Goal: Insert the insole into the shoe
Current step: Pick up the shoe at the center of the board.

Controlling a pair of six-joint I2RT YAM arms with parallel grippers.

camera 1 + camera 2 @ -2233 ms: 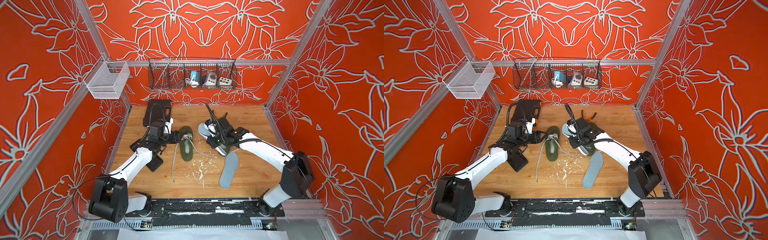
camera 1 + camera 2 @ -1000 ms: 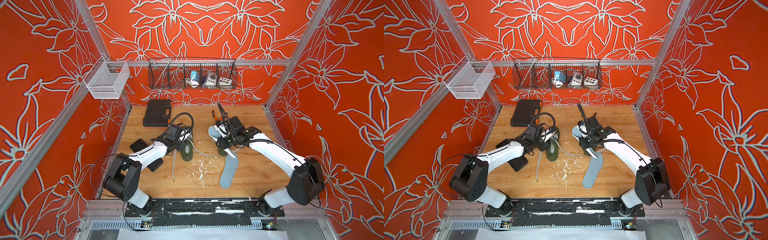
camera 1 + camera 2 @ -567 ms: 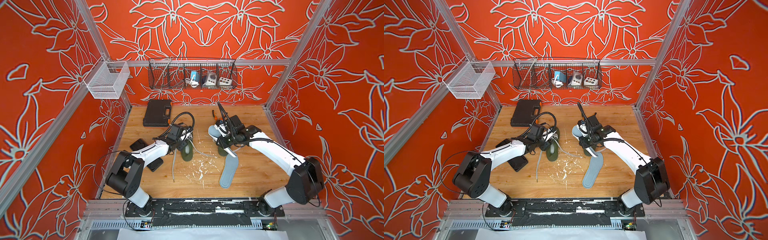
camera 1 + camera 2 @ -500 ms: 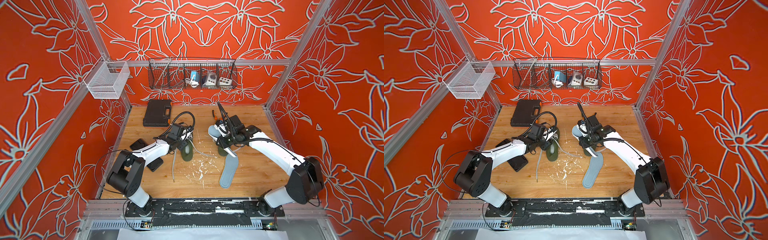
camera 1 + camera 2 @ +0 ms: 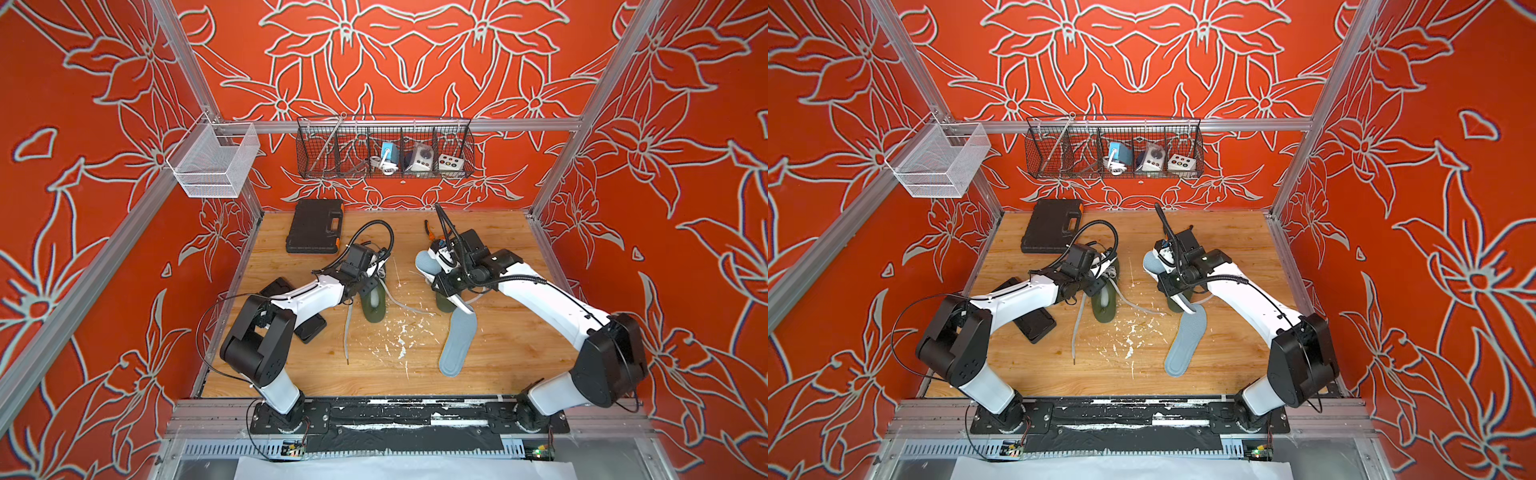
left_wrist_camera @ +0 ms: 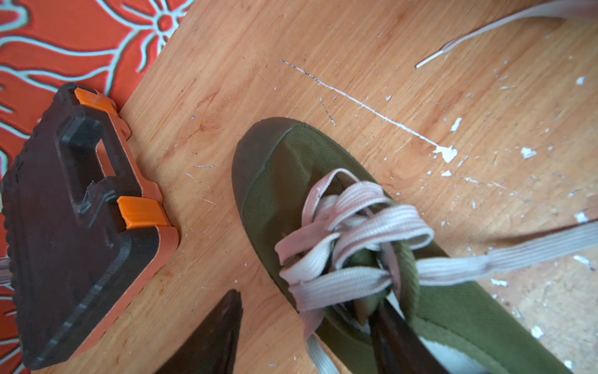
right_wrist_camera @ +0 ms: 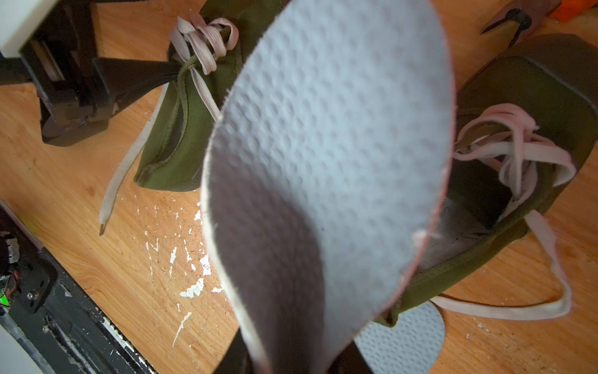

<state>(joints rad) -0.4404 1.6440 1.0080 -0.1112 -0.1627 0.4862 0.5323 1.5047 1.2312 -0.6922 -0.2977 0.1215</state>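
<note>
Two green canvas shoes with pale laces stand on the wooden table. My right gripper (image 5: 448, 286) is shut on a grey insole (image 5: 424, 263), holding it tilted just above the right shoe (image 7: 534, 107), whose opening lies below it. In the right wrist view the insole (image 7: 323, 145) fills the middle of the picture. My left gripper (image 6: 307, 304) is open astride the side wall of the left shoe (image 5: 373, 305). One finger is inside the opening by the laces and the other is outside, above the table. Another grey insole (image 5: 457, 340) lies flat beside the right shoe.
A black tool case (image 5: 316, 226) with orange latches lies at the back left, close to the left shoe's toe. Black flat pads (image 5: 308, 329) lie under the left arm. Loose laces (image 5: 347, 332) trail forward. A wire basket (image 5: 384, 149) hangs on the back wall.
Two seconds ago my left gripper was higher; it has come down onto the left shoe's opening. My right gripper carried the insole slightly right. In the last half second almost nothing moved.
</note>
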